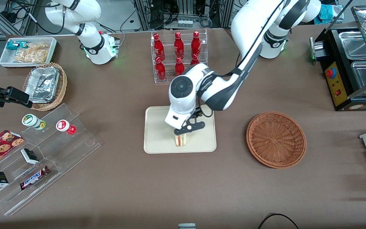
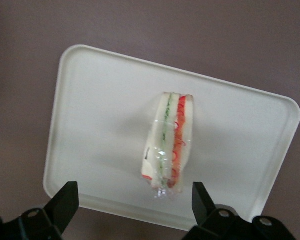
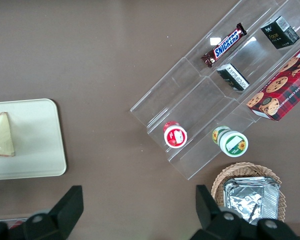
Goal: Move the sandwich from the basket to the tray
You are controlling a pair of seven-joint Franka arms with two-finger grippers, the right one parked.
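The sandwich (image 1: pixel 180 139) stands on edge on the cream tray (image 1: pixel 157 140), near its middle. The claw (image 2: pixel 135 200) hovers well above it, released, fingers (image 2: pixel 65 200) spread wide, clear of the wrapper. The wicker basket (image 1: pixel 276 139) sits apart on the counter (image 1: pixel 183 184).

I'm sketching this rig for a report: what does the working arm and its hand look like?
The left arm has glossy white shells with dark grey joint bands, a round black cap on its wrist and a thin black cable. Its hand, over the tray above the sandwich, has black wedge-shaped fingers.
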